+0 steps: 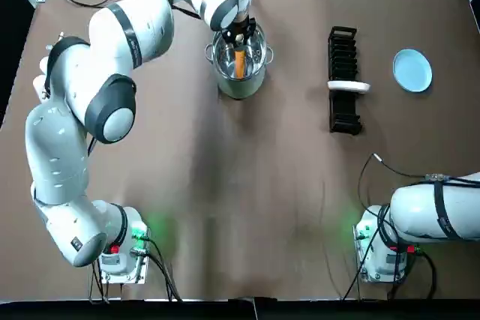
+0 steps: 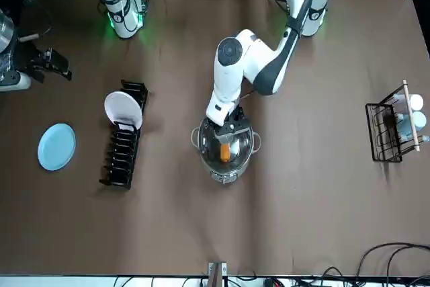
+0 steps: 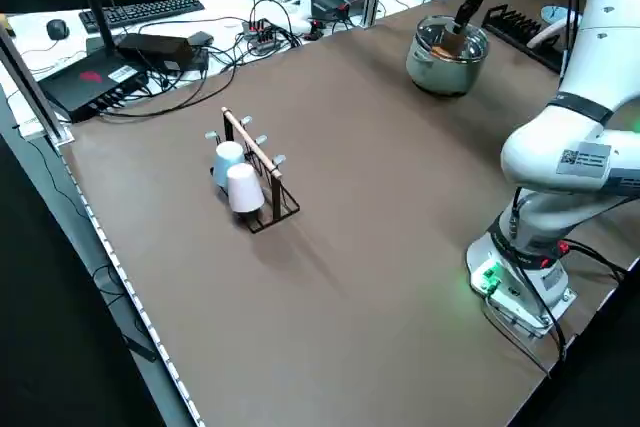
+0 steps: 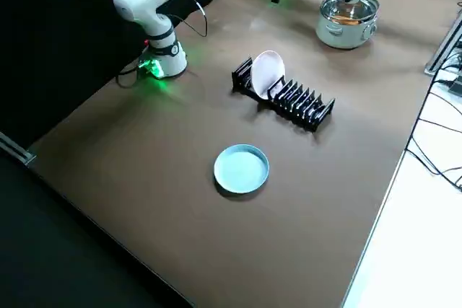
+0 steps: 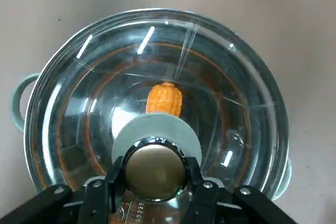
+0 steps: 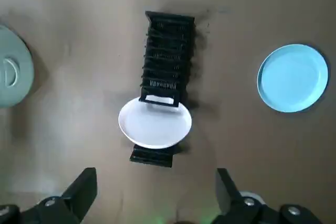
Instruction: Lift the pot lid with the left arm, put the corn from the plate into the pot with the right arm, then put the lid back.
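Pale orange corn cob (image 5: 164, 99) lies inside the round steel pot (image 1: 238, 80), which stands near the far edge of the brown table (image 1: 247, 207), about midway along it. Domed glass lid (image 5: 236, 103) sits over the pot rim; whether fully seated, cannot tell. Left gripper (image 5: 154, 174) clenched on the lid's metal knob (image 5: 154, 158). Round light-blue plate (image 1: 412, 70) near the right edge carries no corn. Right gripper (image 6: 155, 179) parked above the far right corner, fingers spread, holding nothing. Judgement: transfer done, lid back; only letting go and withdrawal left.
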